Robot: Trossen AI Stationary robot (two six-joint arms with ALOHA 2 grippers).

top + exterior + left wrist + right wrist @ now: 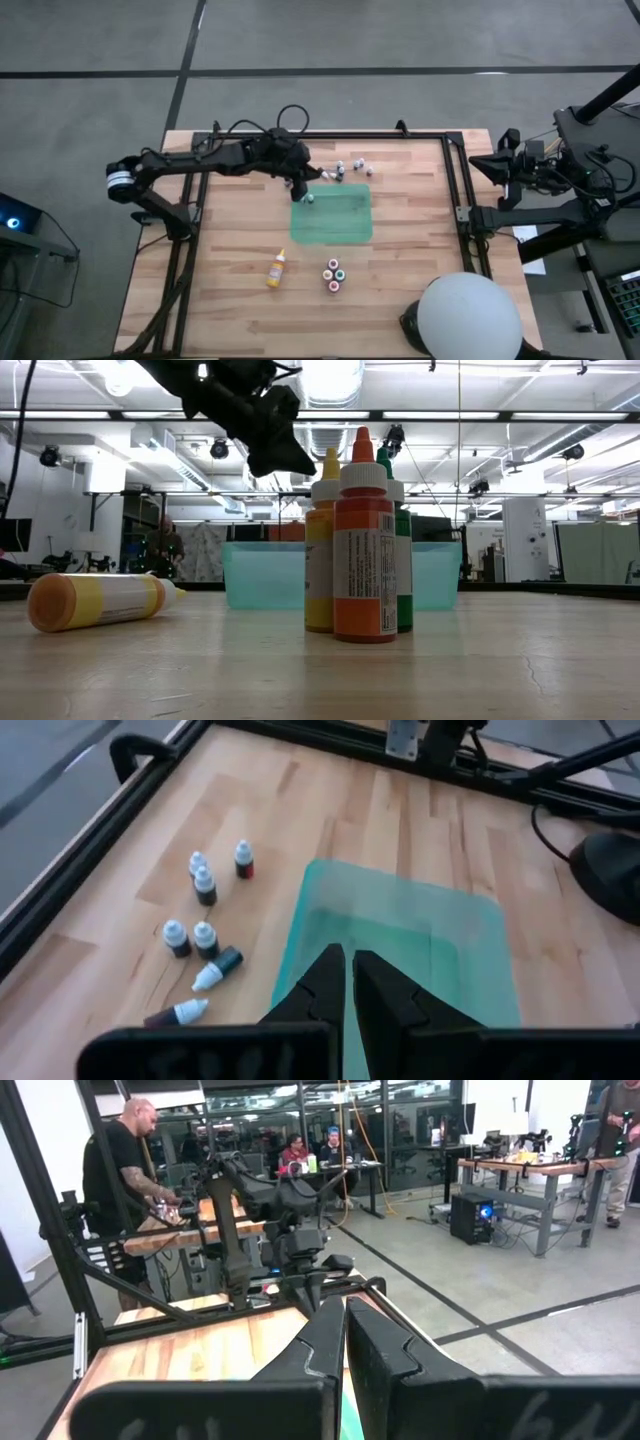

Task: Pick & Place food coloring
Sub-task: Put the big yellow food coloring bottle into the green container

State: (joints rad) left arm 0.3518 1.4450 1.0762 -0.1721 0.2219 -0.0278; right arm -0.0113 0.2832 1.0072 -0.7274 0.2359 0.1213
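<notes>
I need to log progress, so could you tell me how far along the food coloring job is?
Two small bottles look placed: the green tray shows them in its back left corner. Nothing is in hand; the left gripper is shut and empty above the tray, and the right gripper waits shut off the table. Left: the loose tiny bottles, the standing cluster and the lying yellow bottle.

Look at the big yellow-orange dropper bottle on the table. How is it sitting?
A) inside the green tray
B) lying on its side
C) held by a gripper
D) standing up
B: the yellow-orange dropper bottle lies flat on the wooden table, apart from the green tray.
</notes>
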